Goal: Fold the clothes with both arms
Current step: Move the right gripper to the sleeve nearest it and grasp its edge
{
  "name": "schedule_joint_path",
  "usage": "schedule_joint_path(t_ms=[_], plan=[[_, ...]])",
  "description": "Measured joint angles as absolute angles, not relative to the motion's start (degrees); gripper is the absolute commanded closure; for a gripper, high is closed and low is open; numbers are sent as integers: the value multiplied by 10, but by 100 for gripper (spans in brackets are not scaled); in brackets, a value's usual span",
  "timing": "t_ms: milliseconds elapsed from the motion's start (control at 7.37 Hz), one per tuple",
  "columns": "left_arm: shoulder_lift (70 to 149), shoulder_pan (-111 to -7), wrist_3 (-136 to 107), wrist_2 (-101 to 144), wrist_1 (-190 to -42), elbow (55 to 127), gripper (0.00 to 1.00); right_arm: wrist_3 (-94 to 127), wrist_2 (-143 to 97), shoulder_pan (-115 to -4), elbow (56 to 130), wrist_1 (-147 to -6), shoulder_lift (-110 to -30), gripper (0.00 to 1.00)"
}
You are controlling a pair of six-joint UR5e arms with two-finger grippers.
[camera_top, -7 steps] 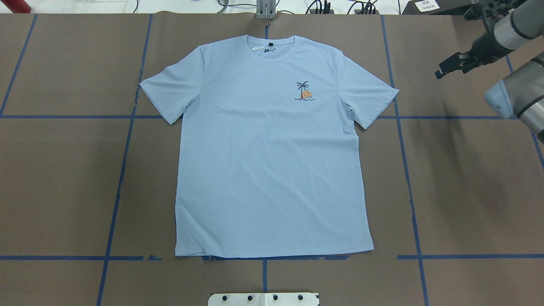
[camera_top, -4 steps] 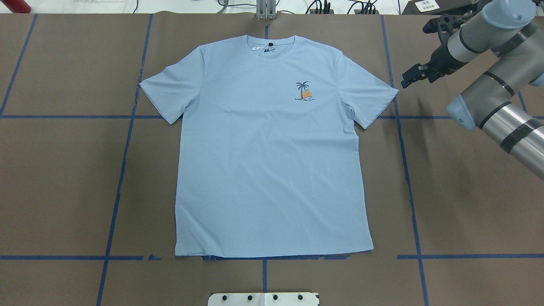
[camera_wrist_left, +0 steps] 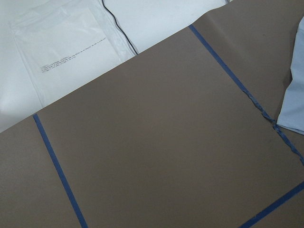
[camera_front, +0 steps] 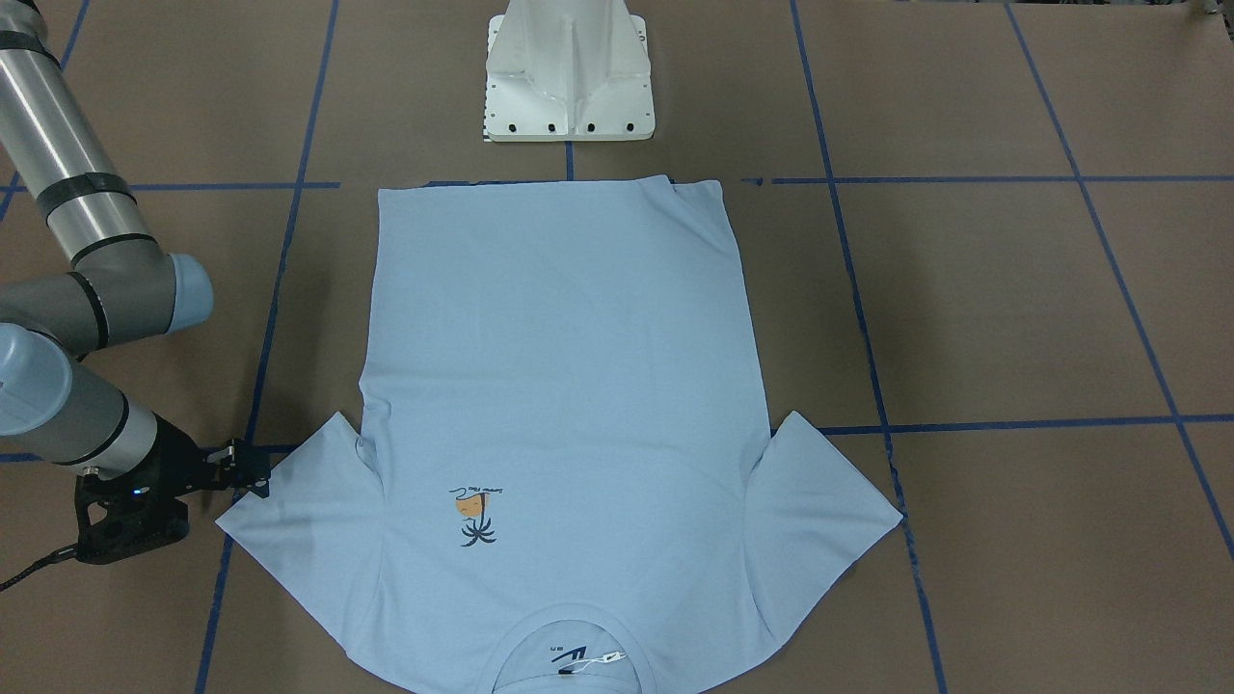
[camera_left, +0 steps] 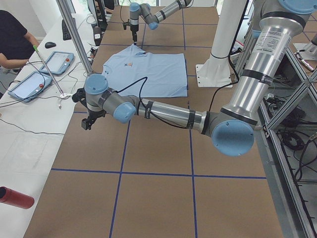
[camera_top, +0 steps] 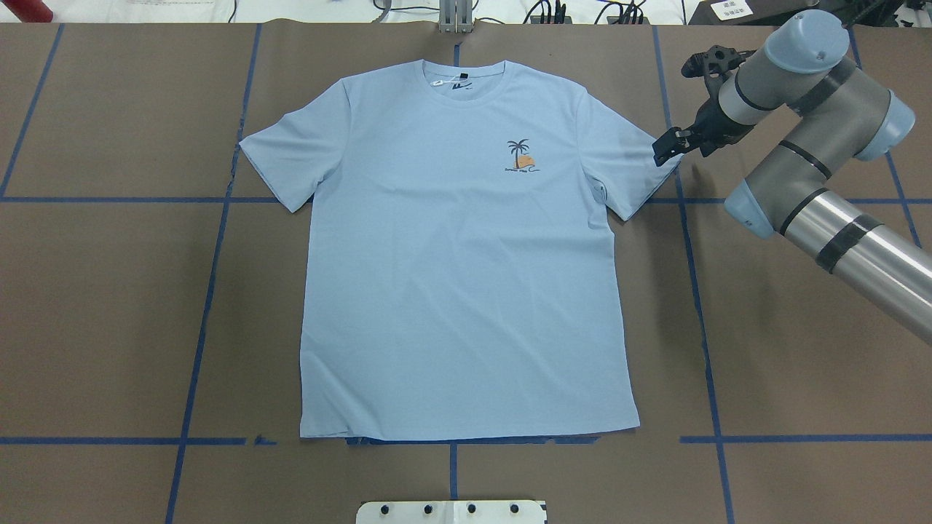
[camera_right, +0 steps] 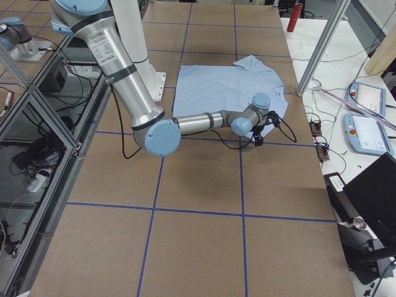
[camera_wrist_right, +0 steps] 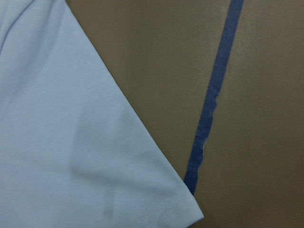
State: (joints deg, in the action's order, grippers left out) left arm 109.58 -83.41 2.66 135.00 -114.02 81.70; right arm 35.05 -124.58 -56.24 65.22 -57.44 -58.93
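Looking across a tabletop [camera_top: 109, 306] covered in brown paper, I see blue tape [camera_top: 211, 291] ruling it into large squares, and the white pedestal [camera_front: 569, 77] bolted at the robot's edge. A white bench runs along the far side, carrying cables, two touchscreen pendants [camera_left: 58, 62] and a red cylinder [camera_left: 15, 197]; a person [camera_left: 12, 39] sits there.

The pale blue T-shirt [camera_top: 459, 276] lies flat and face up in the middle, collar away from the robot and hem towards the pedestal. The right pincer [camera_top: 664, 151] sits at the tip of the sleeve on its own side — I cannot tell how far it is open, or whether it has cloth. The left pincer [camera_left: 88, 121] hangs over bare paper well apart from the shirt; its opening I cannot tell either.

The chest bears a palm-tree print [camera_top: 520, 156] with a line of script below — too small to read. The collar tag [camera_top: 457, 81] and the printed lines on a clear plastic sheet [camera_wrist_left: 61, 52] are also illegible.
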Motion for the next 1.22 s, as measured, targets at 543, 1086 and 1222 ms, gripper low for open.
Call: schedule_joint_path(t_ms=[543,1086,1222], plan=[[1096,-834,28,1350,-1148,817,0,352,-1229,-558,623,-576,-571,45],[1101,-834,27,1350,-1148,816,0,353,-1227,-557,618,-577,-571,100],[1104,-834,26,1350,-1148,816,0,354,-1227,-556,619,-576,-570,100]])
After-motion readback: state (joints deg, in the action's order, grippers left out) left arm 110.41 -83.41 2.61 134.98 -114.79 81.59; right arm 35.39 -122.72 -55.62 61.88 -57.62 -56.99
